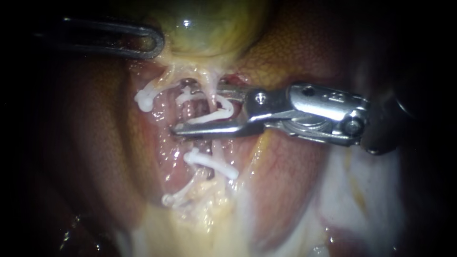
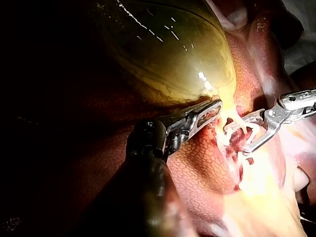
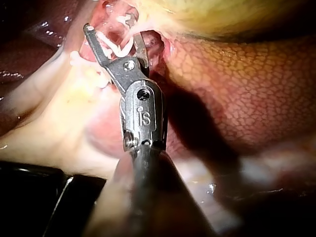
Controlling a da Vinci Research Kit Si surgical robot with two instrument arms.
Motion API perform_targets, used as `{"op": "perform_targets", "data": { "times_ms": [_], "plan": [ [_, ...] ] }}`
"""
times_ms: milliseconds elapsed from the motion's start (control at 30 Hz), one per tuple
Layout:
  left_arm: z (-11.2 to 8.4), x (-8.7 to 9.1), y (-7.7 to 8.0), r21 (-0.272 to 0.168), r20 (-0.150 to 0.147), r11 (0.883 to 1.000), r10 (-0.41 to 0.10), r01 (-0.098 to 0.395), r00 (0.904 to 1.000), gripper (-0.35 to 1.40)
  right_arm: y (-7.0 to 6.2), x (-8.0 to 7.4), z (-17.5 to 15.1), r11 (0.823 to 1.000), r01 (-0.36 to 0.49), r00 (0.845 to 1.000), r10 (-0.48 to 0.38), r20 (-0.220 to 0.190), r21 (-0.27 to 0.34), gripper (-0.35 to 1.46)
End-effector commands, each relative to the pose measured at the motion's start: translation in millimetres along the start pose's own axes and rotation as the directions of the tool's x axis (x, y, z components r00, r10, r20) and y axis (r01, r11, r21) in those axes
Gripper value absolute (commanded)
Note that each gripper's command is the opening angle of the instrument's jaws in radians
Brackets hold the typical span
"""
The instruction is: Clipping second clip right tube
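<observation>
My right instrument (image 1: 197,107) comes in from the right with its two metal jaws standing apart and a white clip (image 1: 223,110) seated between them, touching both. The jaws straddle the right tube (image 1: 208,90), a pale strand running down from the gallbladder (image 1: 209,28). The right wrist view shows the same jaws (image 3: 112,32) with the clip (image 3: 118,47) curled inside. Lower on this tube sits another white clip (image 1: 209,164). My left instrument (image 1: 154,43) is shut on the gallbladder's neck, seen also in the left wrist view (image 2: 210,113).
A white clip (image 1: 145,97) sits on the left tube, and another (image 1: 173,197) lies lower down. Brown liver (image 1: 95,133) flanks the dissected bed on both sides. Pale fatty tissue (image 1: 200,228) spreads below the tubes.
</observation>
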Motion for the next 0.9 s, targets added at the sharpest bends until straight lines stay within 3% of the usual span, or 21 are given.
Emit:
{"op": "perform_targets", "data": {
  "times_ms": [33, 267, 667, 900],
  "plan": [
    [0.0, 0.0, 0.0, 0.001, 0.000, 1.000, 0.000, 0.000, 1.0000, -0.35, -0.2, -0.3, 0.1, 1.000, -0.010, 1.000, 0.010, 0.002, 0.012, 0.46],
    [-0.1, 0.0, 0.0, 0.001, 0.000, 1.000, 0.001, -0.001, 1.0000, -0.35, -1.4, -1.9, 0.5, 0.993, -0.054, 0.998, 0.053, 0.021, 0.102, 0.45],
    [-0.1, 0.0, 0.0, 0.001, 0.000, 1.000, 0.001, -0.001, 1.0000, -0.35, -2.2, -2.6, 0.8, 0.947, -0.131, 0.984, 0.160, -0.076, 0.291, 0.41],
    [-0.1, 0.0, 0.0, 0.001, 0.000, 1.000, 0.001, -0.001, 1.0000, -0.35, -2.2, -2.5, 0.8, 0.938, -0.147, 0.981, 0.178, -0.073, 0.313, 0.34]
  ]
}}
